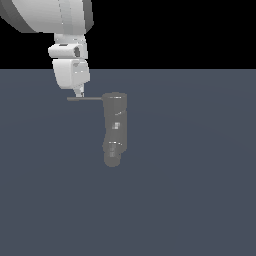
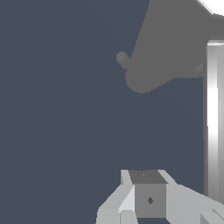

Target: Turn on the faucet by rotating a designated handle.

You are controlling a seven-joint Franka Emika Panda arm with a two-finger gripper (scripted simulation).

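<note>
While the end effector [image 1: 79, 93], grip state unclear, meets the thin handle [image 1: 85, 99], the dull grey faucet [image 1: 114, 127] bends slightly.

arm [image 1: 47, 15]: cut off at frame edge | claw [image 1: 79, 93]: fingertips too small, spread unclear

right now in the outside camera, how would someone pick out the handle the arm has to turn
Find the thick dull grey faucet standing alone on the blue-grey floor. From its top a thin straight grey rod, the handle, sticks out toward the exterior view's left, its far end just under the white gripper. Unlike the fat, slightly bent body, it is slim and level.
</note>
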